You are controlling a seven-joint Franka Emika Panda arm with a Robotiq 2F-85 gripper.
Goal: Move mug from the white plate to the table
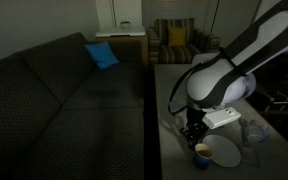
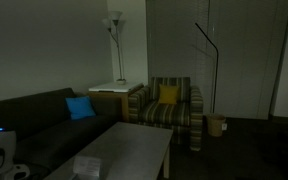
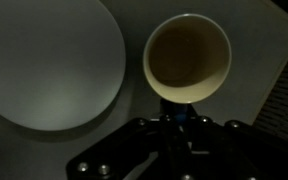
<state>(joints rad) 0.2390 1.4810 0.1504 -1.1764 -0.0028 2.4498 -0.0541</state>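
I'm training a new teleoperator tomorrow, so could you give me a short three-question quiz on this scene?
1. True or false: in the wrist view the mug stands in the middle of the white plate.
2. Multiple choice: the cushion on the dark sofa in an exterior view is A) red, B) blue, C) green.
3. Fill in: in an exterior view the gripper hangs above the long grey ____.
Key: 1 false, the mug shows beside the plate with a gap between them. 2 B. 3 table.
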